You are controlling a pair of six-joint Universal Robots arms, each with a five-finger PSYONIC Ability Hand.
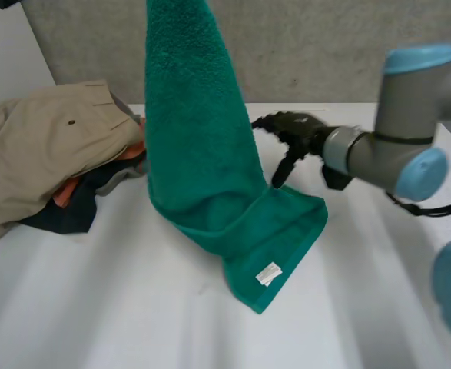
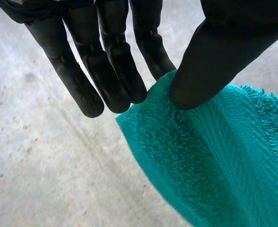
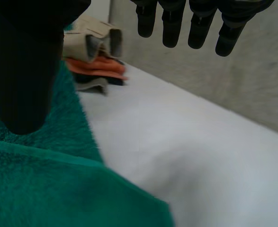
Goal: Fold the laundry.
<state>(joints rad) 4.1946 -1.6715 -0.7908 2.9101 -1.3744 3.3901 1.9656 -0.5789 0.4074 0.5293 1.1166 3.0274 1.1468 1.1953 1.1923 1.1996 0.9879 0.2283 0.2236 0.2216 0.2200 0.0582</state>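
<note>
the left hand (image 2: 115, 61) pinches a corner of the towel (image 1: 202, 154) between thumb and fingers, so it hangs with its lower end (white label (image 1: 269, 274) showing) lying on the table (image 1: 133, 323). the right hand (image 1: 294, 132) hovers just beside the towel's edge, fingers loose and holding nothing; a clothes pile (image 1: 48, 146) sits at the table's left

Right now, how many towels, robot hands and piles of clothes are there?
towel: 1
hands: 2 (left hand, right hand)
pile: 1
Total: 4
</note>
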